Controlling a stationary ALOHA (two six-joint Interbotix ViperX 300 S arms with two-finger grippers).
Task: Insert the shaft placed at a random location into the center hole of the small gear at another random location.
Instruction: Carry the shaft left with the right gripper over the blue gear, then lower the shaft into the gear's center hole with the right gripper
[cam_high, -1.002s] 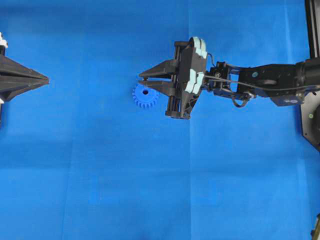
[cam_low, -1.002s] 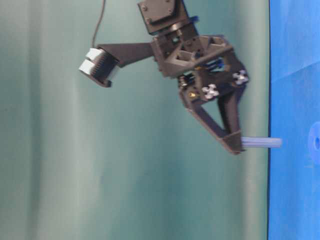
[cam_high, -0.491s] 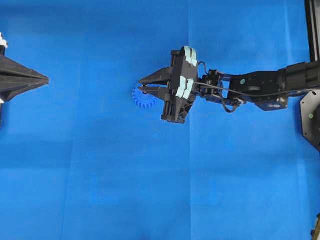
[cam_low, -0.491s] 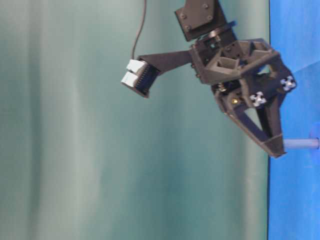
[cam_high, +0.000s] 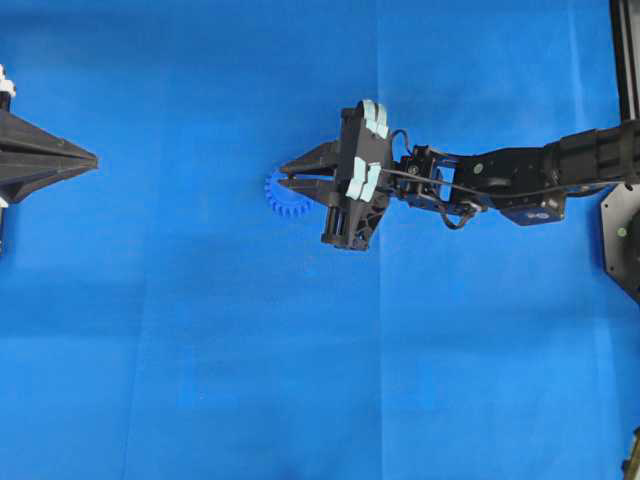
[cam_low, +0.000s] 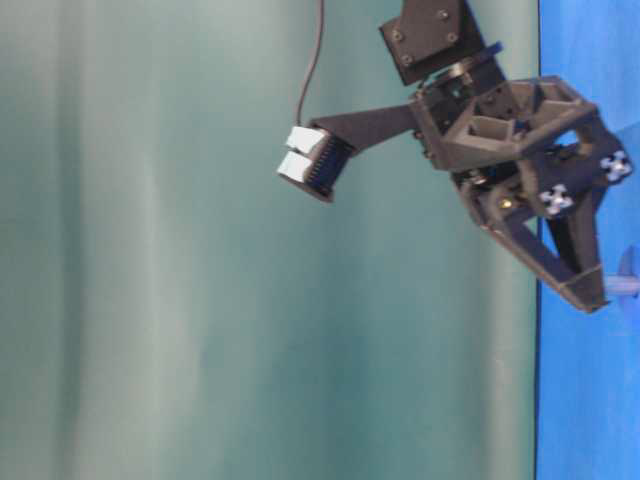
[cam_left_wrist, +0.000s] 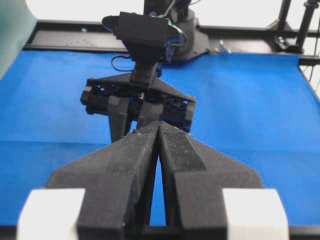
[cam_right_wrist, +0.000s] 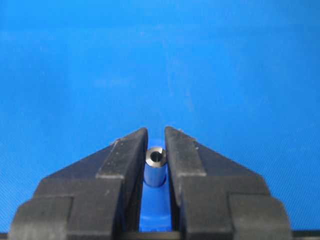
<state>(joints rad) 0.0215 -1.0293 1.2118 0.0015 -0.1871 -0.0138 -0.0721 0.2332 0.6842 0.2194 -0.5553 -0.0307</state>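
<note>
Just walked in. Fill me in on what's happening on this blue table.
The right gripper has its jaws shut on the shaft, a small blue pin, and holds it right over the small gear on the blue table. From the side, the pin's tip is at the gear, so insertion looks underway, though the center hole itself is hidden. The left gripper sits shut at the table's left edge, holding nothing.

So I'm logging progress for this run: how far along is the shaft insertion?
Done: the right tool has the shaft clamped between its fingers. In hand: it is poised over the small gear, covering the center hole from overhead; at table level the shaft tip appears to reach the gear. Left: confirming the seating, which cannot be seen, and releasing. The left tool sits shut, idle.
</note>
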